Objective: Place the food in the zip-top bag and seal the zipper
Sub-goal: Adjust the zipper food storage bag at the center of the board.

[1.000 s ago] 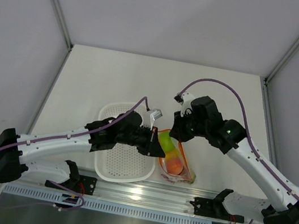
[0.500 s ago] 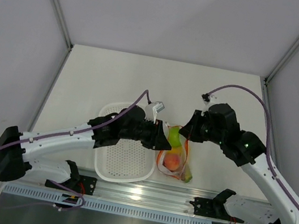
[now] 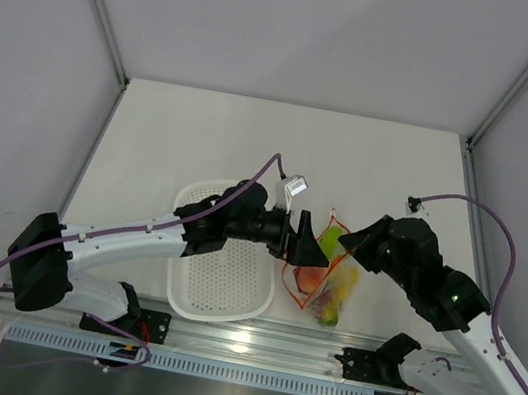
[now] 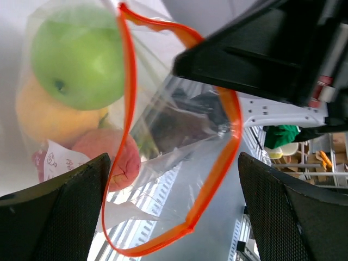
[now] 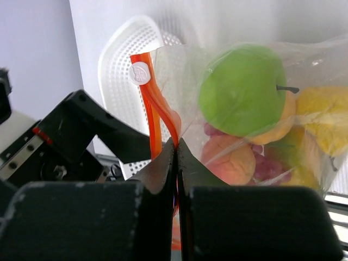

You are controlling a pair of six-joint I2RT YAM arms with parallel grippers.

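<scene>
The clear zip-top bag (image 3: 328,277) hangs by its mouth from my right gripper (image 5: 176,144), which is shut on the orange zipper (image 5: 154,106) strip. Inside it lies the food: a green apple (image 5: 242,89), a peach (image 5: 228,161), yellow fruit (image 5: 322,115) and dark grapes (image 5: 267,166). My left gripper (image 4: 174,213) stands open just left of the bag, and the zipper (image 4: 230,136) loop, gaping open, hangs between its fingers (image 4: 54,217) without touching them. From above, the left gripper (image 3: 308,241) and the right gripper (image 3: 351,245) face each other across the bag's mouth.
A white perforated basket (image 3: 222,264) lies left of the bag, under the left arm. The metal rail (image 3: 260,341) runs along the table's near edge, just below the bag. The enclosure's walls stand at both sides and the back.
My left gripper has opened and let go of the bag's mouth. The right gripper, still shut on the zipper, has moved right, carrying the bag with it.
</scene>
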